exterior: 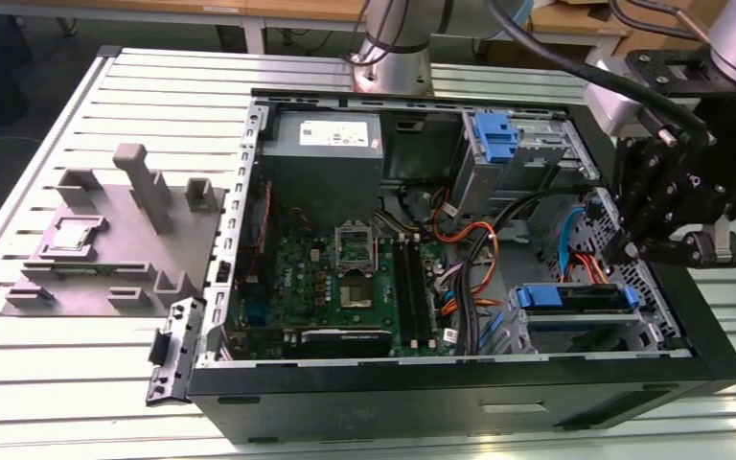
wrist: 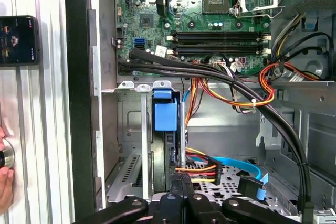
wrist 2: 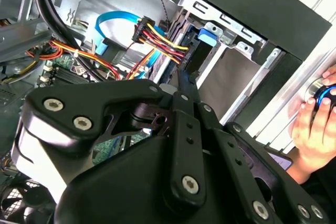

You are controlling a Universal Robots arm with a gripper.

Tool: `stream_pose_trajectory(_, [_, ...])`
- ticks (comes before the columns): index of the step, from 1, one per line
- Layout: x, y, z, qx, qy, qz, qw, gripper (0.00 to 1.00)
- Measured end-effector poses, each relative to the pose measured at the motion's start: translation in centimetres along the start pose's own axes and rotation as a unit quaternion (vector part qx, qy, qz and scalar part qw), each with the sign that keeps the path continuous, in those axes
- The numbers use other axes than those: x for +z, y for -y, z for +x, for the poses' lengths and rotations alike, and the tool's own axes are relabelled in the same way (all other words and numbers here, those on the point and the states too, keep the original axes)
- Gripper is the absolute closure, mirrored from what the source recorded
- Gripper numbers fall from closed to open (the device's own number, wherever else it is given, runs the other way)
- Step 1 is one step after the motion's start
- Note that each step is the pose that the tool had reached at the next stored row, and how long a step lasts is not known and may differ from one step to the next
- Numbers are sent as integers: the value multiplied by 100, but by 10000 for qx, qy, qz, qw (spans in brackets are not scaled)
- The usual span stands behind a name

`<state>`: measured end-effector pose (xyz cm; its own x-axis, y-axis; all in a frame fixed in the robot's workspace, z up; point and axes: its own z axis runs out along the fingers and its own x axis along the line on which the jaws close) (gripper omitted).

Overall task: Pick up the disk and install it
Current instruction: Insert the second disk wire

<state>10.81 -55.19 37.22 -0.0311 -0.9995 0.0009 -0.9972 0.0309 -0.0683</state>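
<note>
The disk (exterior: 574, 296) sits edge-on in the drive cage at the front corner of the open computer case (exterior: 471, 398), its blue carrier showing as a strip in the exterior view and a blue tab (wrist: 166, 115) in the first wrist view. The hand (exterior: 655, 251) hovers just above it; it is closed.

Disk (exterior: 575, 296) apparently seated in bay
</note>
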Motion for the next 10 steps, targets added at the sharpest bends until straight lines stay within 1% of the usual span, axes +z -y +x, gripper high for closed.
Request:
stream_pose_trajectory(4, [-1, -1, -31, 0, 0, 0, 10000, 90])
stream_pose_trajectory(6, [-1, -1, -38, 1, 7, 0, 10000, 90])
stream_pose_trajectory(10, [-3, -2, -52, 1, 8, 0, 10000, 90])
